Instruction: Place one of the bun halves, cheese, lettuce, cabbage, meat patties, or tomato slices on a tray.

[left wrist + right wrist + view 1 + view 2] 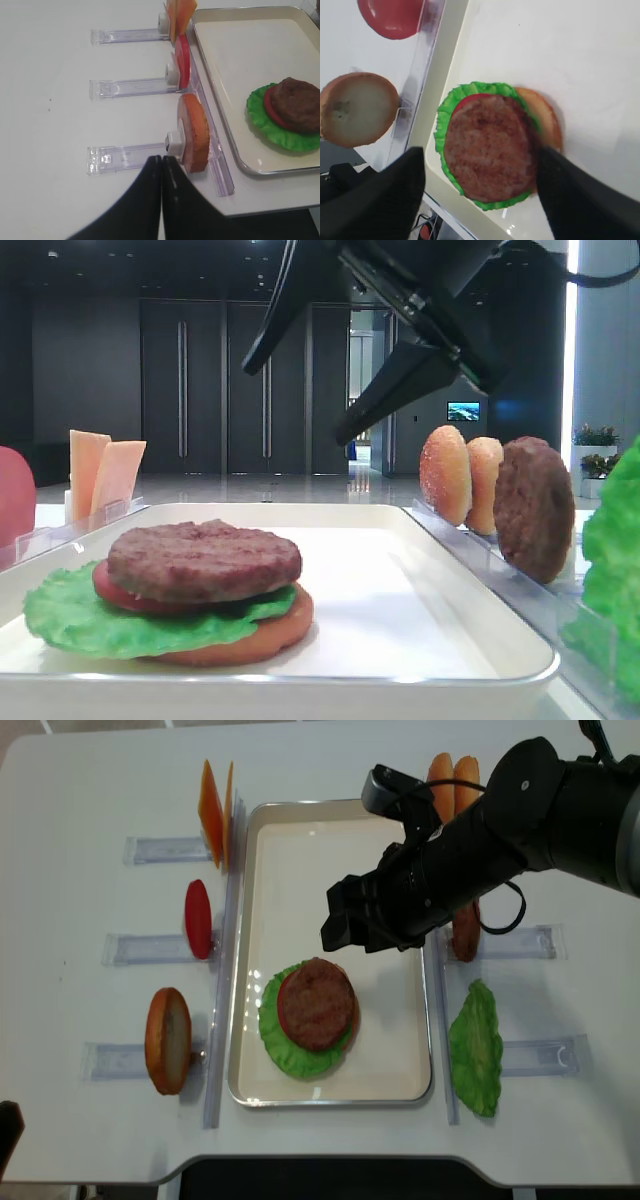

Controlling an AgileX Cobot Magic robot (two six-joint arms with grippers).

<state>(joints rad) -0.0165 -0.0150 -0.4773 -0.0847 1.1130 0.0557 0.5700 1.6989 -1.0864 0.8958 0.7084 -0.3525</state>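
Realsense view: one tray [400,1050], two meat patties [316,1002], right gripper [372,925] released, left gripper [161,165] clenched.

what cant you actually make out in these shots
- Right gripper: in the top view the arm hides the second meat patty behind it.
- Bun half at the stack's base: the patty on top, tomato slice and lettuce cover most of it.
- Left gripper: only its shut fingers show in the left wrist view; the bottom edge cuts off the rest.
- Cheese: cut off by the top edge there.
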